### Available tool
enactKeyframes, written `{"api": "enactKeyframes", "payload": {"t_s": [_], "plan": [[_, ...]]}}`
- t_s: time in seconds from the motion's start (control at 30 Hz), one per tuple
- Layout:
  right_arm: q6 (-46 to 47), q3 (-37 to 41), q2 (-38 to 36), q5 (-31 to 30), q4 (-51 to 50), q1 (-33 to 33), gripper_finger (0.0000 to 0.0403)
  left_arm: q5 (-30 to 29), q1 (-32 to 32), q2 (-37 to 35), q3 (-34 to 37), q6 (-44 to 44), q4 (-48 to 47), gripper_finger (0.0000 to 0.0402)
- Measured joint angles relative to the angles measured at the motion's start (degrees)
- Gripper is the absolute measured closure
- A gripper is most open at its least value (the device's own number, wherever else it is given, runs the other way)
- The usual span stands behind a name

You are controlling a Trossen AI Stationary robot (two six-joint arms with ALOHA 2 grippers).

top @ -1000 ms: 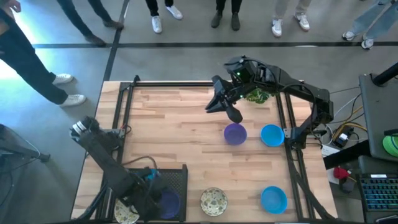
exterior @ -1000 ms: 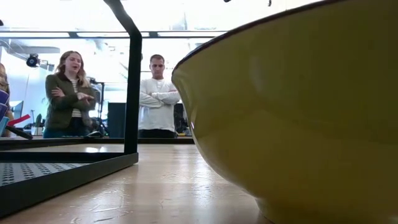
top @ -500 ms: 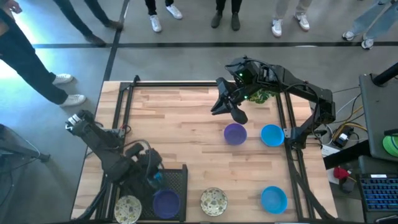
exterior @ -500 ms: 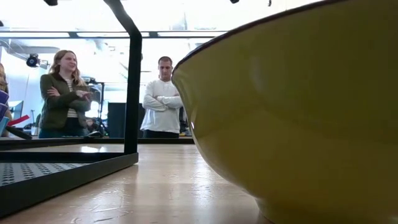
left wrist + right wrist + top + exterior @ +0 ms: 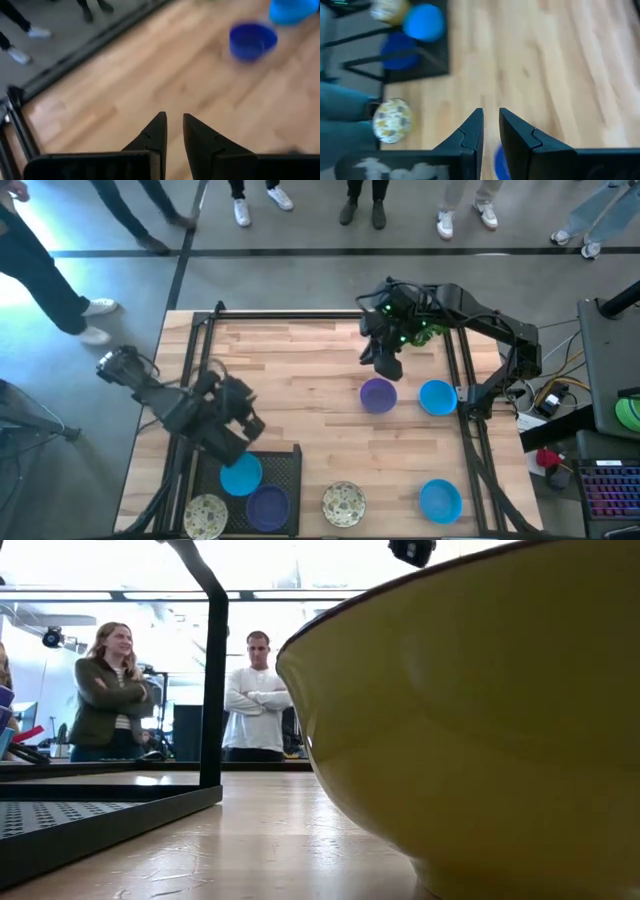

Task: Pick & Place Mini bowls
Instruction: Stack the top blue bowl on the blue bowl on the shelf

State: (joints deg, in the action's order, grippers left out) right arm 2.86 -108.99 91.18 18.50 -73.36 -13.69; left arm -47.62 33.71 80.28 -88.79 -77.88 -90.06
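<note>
Two mini bowls, one bright blue point(image 5: 240, 477) and one purple point(image 5: 268, 506), sit in a black tray point(image 5: 288, 460) at the near left. A cream speckled bowl point(image 5: 205, 516) lies at the tray's left side and another point(image 5: 343, 502) on the wood near the front edge. A purple bowl point(image 5: 378, 394) and two blue bowls point(image 5: 437, 396) point(image 5: 440, 500) stand on the right half. My left gripper point(image 5: 236, 442) hangs above the tray's far edge, narrowly open and holding nothing point(image 5: 174, 125). My right gripper point(image 5: 388, 366) hovers just beyond the purple bowl, narrowly open and holding nothing point(image 5: 491, 122).
A green leafy plant point(image 5: 415, 332) lies at the far right behind my right arm. A black frame point(image 5: 210, 320) runs along the table's edges. In the low view a bowl's yellow outer wall point(image 5: 480, 740) fills the foreground. People stand beyond the far edge point(image 5: 255, 690).
My left gripper has risen from over the tray and swung toward the table's far edge, turning as it went; the blue bowl now shows uncovered in the tray. My right gripper has turned at the wrist and shifted slightly toward the right, closer over the purple bowl.
</note>
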Motion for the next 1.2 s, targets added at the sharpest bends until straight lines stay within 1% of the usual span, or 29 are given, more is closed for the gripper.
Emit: {"api": "enactKeyframes", "payload": {"t_s": [0.13, 0.27, 0.5, 0.7, 1.0, 1.2], "plan": [[6.60, 0.00, 0.00, -7.20, -4.84, 0.00, 0.0346, -4.79, -1.46, -3.51, 0.00, 2.52, 0.00, 0.0346], [12.90, 0.00, 0.00, -11.11, -9.44, 0.00, 0.0346, -8.13, -3.26, -6.54, 0.00, 4.33, 0.00, 0.0346], [25.03, 1.05, 0.02, -20.12, -16.86, 0.02, 0.0346, -11.74, -5.19, -10.32, 0.00, 10.23, 0.01, 0.0346], [32.00, 7.11, -0.97, -20.63, -16.71, 0.04, 0.0346, -13.97, -6.12, -11.57, 0.00, 13.79, 0.02, 0.0346], [39.70, 19.59, -2.83, -19.78, -16.74, 0.02, 0.0346, -14.04, -6.96, -12.74, 0.00, 16.53, 0.03, 0.0346], [45.32, 26.95, -5.75, -19.75, -16.71, 0.02, 0.0346, -14.05, -7.54, -13.61, 0.00, 18.04, 0.04, 0.0346]]}}
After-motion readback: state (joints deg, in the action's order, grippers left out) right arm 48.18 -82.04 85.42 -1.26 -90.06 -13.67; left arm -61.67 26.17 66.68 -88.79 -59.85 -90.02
